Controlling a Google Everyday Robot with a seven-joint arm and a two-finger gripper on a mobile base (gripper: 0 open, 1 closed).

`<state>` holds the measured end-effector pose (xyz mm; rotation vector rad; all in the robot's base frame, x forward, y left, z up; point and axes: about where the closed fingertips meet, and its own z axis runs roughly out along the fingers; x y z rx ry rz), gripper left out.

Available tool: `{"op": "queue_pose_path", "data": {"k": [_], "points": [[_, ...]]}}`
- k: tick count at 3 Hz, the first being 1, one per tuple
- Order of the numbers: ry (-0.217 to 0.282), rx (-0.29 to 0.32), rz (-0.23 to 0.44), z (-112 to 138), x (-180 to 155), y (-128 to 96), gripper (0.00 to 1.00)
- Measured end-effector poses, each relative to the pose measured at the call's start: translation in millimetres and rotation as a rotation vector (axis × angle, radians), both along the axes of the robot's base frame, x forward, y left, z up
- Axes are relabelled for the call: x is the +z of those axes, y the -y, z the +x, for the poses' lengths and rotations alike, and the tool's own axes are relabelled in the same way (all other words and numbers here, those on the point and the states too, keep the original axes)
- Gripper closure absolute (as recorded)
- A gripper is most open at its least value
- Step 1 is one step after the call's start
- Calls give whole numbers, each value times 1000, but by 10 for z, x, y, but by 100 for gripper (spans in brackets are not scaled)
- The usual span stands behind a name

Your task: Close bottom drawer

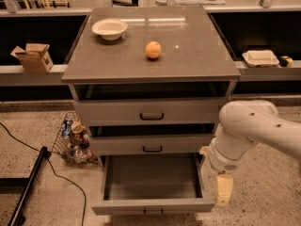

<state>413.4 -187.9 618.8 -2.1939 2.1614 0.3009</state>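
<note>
- The bottom drawer (153,205) is standing pulled far out of the grey cabinet (80,95), its low front panel reaching toward the camera and its plain grey box lying open to view.
- The gripper (224,190) is hanging pointed downward just off the cabinet's right side, beside the right front corner of the bottom drawer; whether it is touching the drawer cannot be told.
- The gripper is spread wide open.
- The white arm (249,126) is bending in from the right of the cabinet, level with the middle drawer (151,145).
- The middle drawer is sitting slightly proud of the cabinet, and the top drawer (151,112) is sitting above it with a dark gap over its panel.
- On the cabinet's counter (197,55), a white bowl (109,28) is resting near the back left and an orange (153,50) is sitting near the middle, well apart from the bowl.
- A wire basket (73,138) of packets is lying on the floor against the cabinet's left side.
- A cardboard box (33,58) is sitting on the ledge left of the cabinet, and a white container (260,57) on the ledge to its right.
</note>
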Motion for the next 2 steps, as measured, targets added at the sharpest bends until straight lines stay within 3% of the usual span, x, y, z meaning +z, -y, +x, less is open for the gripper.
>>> {"op": "queue_pose_path", "data": {"k": [1, 2], "points": [[-59, 16, 63, 18, -708, -19, 0], [-148, 31, 139, -84, -1408, -123, 0]]}}
